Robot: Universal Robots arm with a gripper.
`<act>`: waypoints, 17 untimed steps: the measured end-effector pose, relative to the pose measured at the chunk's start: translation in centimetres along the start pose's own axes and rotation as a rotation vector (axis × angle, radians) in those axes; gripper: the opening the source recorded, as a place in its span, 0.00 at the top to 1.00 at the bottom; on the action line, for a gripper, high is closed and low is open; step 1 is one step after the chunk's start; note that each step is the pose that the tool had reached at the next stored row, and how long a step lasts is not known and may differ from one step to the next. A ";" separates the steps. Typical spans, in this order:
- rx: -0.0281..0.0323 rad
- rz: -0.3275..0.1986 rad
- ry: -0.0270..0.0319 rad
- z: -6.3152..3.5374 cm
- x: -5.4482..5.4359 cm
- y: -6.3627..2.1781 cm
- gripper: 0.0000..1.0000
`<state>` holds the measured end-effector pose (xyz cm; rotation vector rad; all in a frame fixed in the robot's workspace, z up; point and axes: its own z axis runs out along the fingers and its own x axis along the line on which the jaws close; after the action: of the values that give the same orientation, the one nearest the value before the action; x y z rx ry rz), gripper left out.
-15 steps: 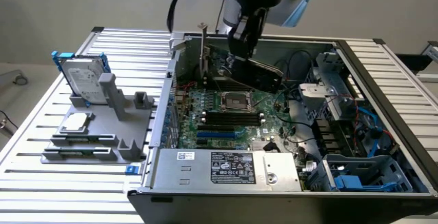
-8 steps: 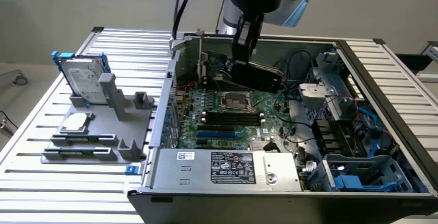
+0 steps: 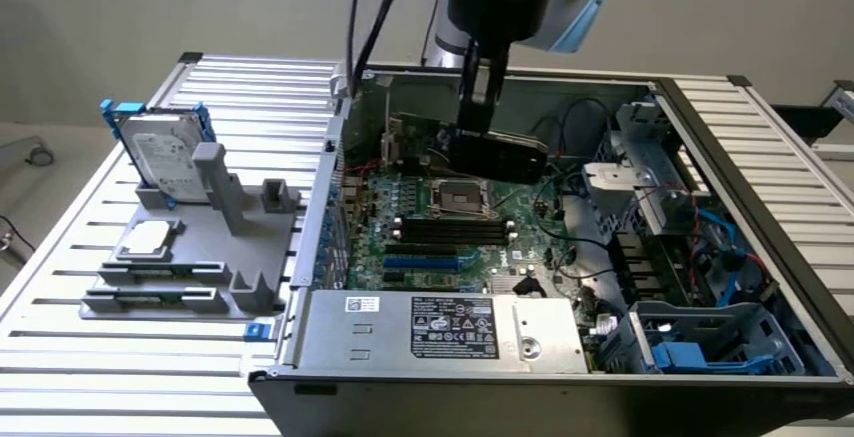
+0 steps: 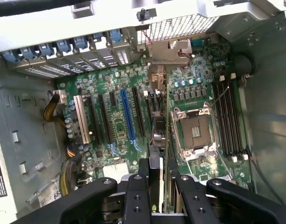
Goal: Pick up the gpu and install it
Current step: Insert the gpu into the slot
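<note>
The gpu (image 3: pixel 501 157), a black card, hangs inside the open computer case over the motherboard (image 3: pixel 441 232), with my gripper (image 3: pixel 478 132) shut on its upper edge. In the wrist view the gpu (image 4: pixel 159 133) is seen edge-on between my fingers (image 4: pixel 144 186), my gripper (image 4: pixel 162 170) clamped on it. It is still short of the case's rear wall. The card runs along the black slots between the blue slot (image 4: pixel 126 116) and the CPU socket (image 4: pixel 196 133). Whether it sits in a slot I cannot tell.
A grey fixture (image 3: pixel 200 257) at the exterior view's left carries an upright silver hard drive with blue frame (image 3: pixel 167 162) and a small square chip (image 3: pixel 147 240). The power supply (image 3: pixel 441 327), cables and a blue drive cage (image 3: pixel 707 347) crowd the case.
</note>
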<state>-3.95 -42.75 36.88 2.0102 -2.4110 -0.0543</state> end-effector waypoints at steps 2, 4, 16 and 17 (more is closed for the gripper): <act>-0.0009 -0.027 -0.0012 0.34 0.0 -0.01 0.74; -0.0018 -0.050 -0.0030 0.66 0.1 -0.04 0.74; -0.0113 -0.133 -0.0154 2.47 1.8 -0.34 0.74; -0.0115 -0.135 -0.0164 2.62 2.0 -0.36 0.74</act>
<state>-4.01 -44.68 34.21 2.1731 -2.2748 -0.0850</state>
